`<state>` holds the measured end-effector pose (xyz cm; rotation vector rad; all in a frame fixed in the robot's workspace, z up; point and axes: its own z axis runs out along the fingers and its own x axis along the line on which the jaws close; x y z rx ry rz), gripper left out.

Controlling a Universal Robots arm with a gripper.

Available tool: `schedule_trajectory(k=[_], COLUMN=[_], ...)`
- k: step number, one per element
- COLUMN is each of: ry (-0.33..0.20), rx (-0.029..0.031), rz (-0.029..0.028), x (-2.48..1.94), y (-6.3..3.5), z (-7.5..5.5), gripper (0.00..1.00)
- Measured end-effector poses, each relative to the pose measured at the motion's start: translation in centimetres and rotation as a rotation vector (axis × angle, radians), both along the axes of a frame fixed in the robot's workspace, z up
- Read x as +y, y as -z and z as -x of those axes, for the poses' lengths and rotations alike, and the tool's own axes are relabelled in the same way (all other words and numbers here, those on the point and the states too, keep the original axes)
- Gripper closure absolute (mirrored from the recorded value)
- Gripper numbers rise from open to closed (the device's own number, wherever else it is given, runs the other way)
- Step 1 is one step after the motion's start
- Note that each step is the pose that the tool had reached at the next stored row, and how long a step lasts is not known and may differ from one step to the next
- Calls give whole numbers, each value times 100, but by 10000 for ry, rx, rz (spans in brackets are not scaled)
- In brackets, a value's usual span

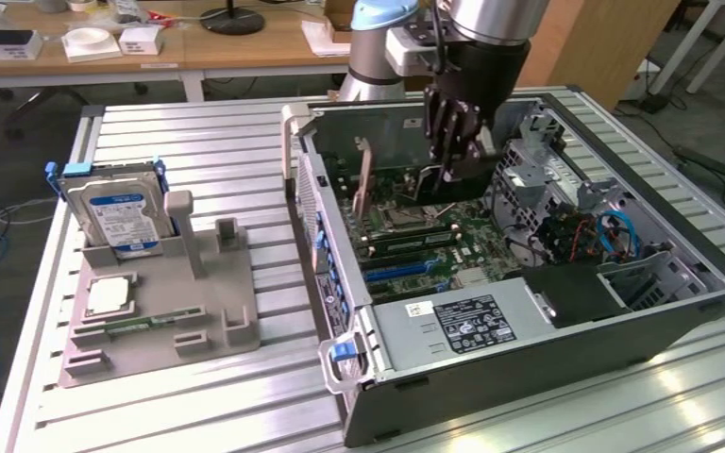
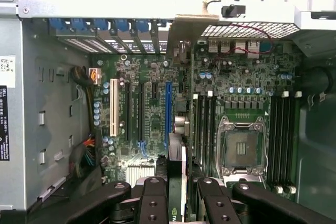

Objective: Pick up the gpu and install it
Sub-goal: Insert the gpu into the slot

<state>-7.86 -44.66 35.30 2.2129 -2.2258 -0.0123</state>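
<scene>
One pincer point(image 1: 453, 179) grips the gpu point(image 2: 177, 145) edge-on between its fingers, above the motherboard point(image 2: 152, 114) inside the open computer case point(image 1: 665, 326)

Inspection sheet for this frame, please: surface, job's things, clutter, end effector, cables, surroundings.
Surface: ribbed metal table.
Job's things: gpu held edge-on over the motherboard, inside the open computer case.
Clutter: grey parts holder with hard drive and a small chip.
End effector: end effector shut on gpu, lowered into the case.
Cables: blue cables in the case.
Surroundings: wooden desks behind.
</scene>
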Motion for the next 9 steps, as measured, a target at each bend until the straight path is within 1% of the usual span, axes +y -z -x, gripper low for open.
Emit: schedule_trajectory(k=[9], ry=[0], rx=[0], rz=[19], x=[-2], y=[70], z=[17], gripper=[73])
